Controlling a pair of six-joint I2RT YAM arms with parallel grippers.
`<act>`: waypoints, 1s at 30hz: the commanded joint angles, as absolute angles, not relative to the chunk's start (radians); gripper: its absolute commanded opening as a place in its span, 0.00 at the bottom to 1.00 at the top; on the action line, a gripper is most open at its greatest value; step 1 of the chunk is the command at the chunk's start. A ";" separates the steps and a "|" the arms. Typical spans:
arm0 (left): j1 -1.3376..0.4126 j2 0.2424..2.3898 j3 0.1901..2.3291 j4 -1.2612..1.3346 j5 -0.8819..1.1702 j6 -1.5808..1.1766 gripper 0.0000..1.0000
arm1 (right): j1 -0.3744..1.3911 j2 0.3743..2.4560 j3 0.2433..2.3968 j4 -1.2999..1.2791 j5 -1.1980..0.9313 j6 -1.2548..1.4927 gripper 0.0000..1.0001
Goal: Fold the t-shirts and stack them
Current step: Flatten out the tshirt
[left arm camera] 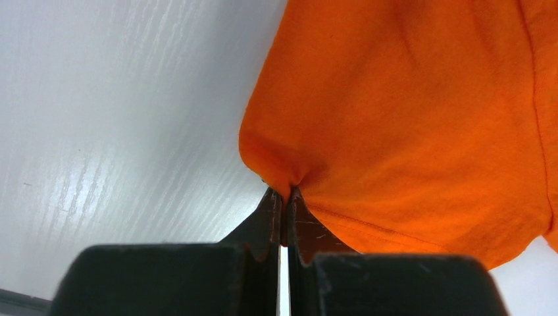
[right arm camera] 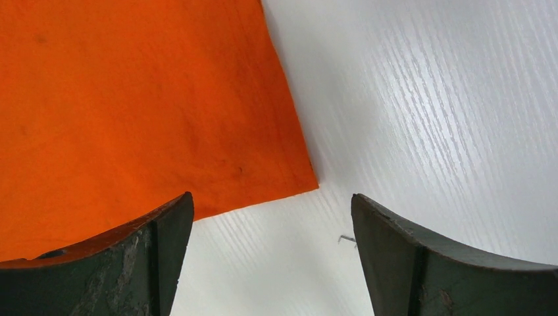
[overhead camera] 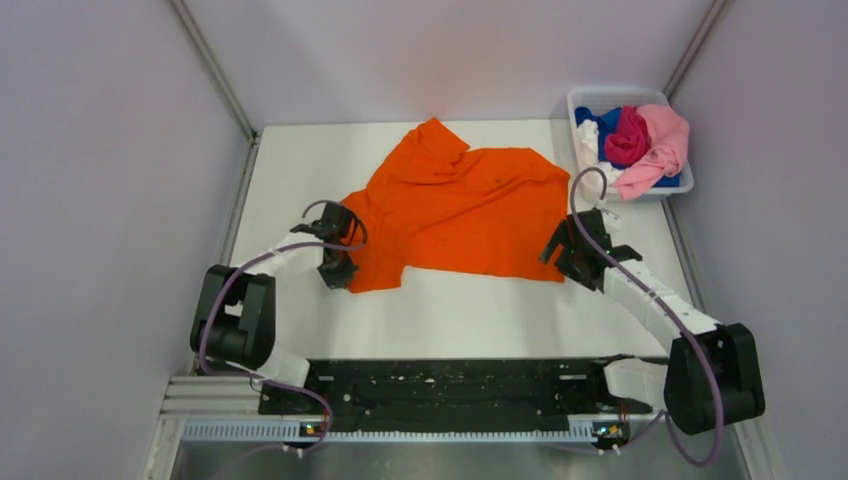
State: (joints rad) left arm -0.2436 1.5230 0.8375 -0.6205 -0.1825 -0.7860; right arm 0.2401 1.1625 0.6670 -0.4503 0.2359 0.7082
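**Item 1: orange t-shirt** (overhead camera: 460, 205). Landmark for this entry. Lies spread on the white tabletop (overhead camera: 450, 310), mostly flat, with one sleeve rumpled at its far left.

**Item 2: left tool** (left arm camera: 284, 197). At the shirt's near left corner. Jaws are pressed together on a small pucker of orange cloth, and only the very tips hold it.

**Item 3: right tool** (right arm camera: 271, 204). At the shirt's near right corner. Jaws stand wide and hold nothing. The corner lies in the gap, closer to one finger than the other.

**Item 4: white bin** (overhead camera: 580, 97). Just off the shirt's far right corner. Holds the remaining t-shirts in a heap: pink (overhead camera: 660, 140), magenta (overhead camera: 628, 135), blue (overhead camera: 600, 120) and white (overhead camera: 587, 145).

**Hazards, as judged:**
- The left pinch is shallow, so the cloth could slide out of the tips under its own drag once lifted.
- With the corner off-centre in the gap, the right tool might close on bare tabletop or catch only the hem.
- If one corner rises without the other, the shirt would skew and the fold would come out crooked.
- The rumpled sleeve may get folded in as a crease.

**Markings:** no brand, label or legible writing on the shirts, the bin or either tool.
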 commanded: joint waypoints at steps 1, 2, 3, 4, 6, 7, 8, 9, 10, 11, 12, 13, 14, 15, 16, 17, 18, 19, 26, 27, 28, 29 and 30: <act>-0.244 1.532 0.811 -0.555 -0.149 -0.774 0.00 | 0.247 1.240 0.658 -0.421 0.232 0.725 0.83; -0.244 1.532 0.812 -0.557 -0.152 -0.774 0.00 | 0.247 1.266 0.660 -0.403 0.224 0.724 0.79; -0.244 1.530 0.814 -0.557 -0.158 -0.775 0.00 | 0.247 1.291 0.660 -0.385 0.218 0.724 0.76; -0.244 1.528 0.814 -0.557 -0.161 -0.776 0.00 | 0.247 1.313 0.660 -0.371 0.212 0.728 0.67; -0.244 1.523 0.820 -0.555 -0.169 -0.775 0.00 | 0.248 1.355 0.664 -0.355 0.199 0.731 0.58; -0.244 1.519 0.821 -0.555 -0.171 -0.775 0.00 | 0.249 1.368 0.664 -0.352 0.200 0.734 0.58; -0.244 1.514 0.822 -0.553 -0.172 -0.776 0.00 | 0.249 1.378 0.664 -0.348 0.202 0.732 0.58; -0.244 1.509 0.822 -0.552 -0.172 -0.776 0.00 | 0.247 1.387 0.661 -0.341 0.209 0.732 0.58; -0.244 1.506 0.822 -0.548 -0.170 -0.776 0.00 | 0.247 1.395 0.658 -0.336 0.217 0.733 0.57; -0.244 1.502 0.822 -0.544 -0.169 -0.777 0.00 | 0.248 1.403 0.655 -0.334 0.223 0.734 0.56; -0.244 1.501 0.823 -0.544 -0.171 -0.776 0.00 | 0.248 1.410 0.655 -0.332 0.221 0.734 0.54; -0.244 1.500 0.823 -0.543 -0.172 -0.776 0.00 | 0.249 1.416 0.650 -0.325 0.215 0.735 0.53; -0.244 1.499 0.824 -0.543 -0.172 -0.777 0.00 | 0.249 1.420 0.648 -0.320 0.212 0.735 0.53; -0.244 1.499 0.824 -0.542 -0.173 -0.777 0.00 | 0.249 1.425 0.649 -0.319 0.210 0.734 0.51; -0.244 1.498 0.825 -0.544 -0.174 -0.777 0.00 | 0.250 1.430 0.650 -0.319 0.211 0.735 0.48; -0.244 1.497 0.826 -0.544 -0.177 -0.777 0.00 | 0.249 1.432 0.652 -0.318 0.208 0.733 0.44; -0.244 1.496 0.828 -0.546 -0.181 -0.776 0.00 | 0.251 1.431 0.655 -0.318 0.203 0.731 0.39; -0.244 1.495 0.832 -0.553 -0.191 -0.775 0.00 | 0.252 1.429 0.658 -0.317 0.200 0.728 0.33; -0.244 1.453 0.888 -0.607 -0.240 -0.780 0.00 | 0.273 1.365 0.668 -0.334 0.201 0.710 0.00; -0.244 1.435 0.902 -0.618 -0.248 -0.782 0.00 | 0.275 1.345 0.679 -0.338 0.197 0.698 0.00; -0.244 1.412 0.921 -0.630 -0.258 -0.783 0.00 | 0.278 1.317 0.694 -0.343 0.193 0.686 0.00; -0.244 1.384 0.947 -0.643 -0.275 -0.781 0.00 | 0.278 1.275 0.713 -0.355 0.193 0.677 0.00; -0.244 1.352 0.974 -0.656 -0.294 -0.780 0.00 | 0.279 1.238 0.732 -0.366 0.196 0.667 0.00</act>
State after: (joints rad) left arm -0.2440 1.4792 0.8597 -0.6216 -0.2184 -0.7795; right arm 0.2649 1.3754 0.6678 -0.3424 0.2020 0.7071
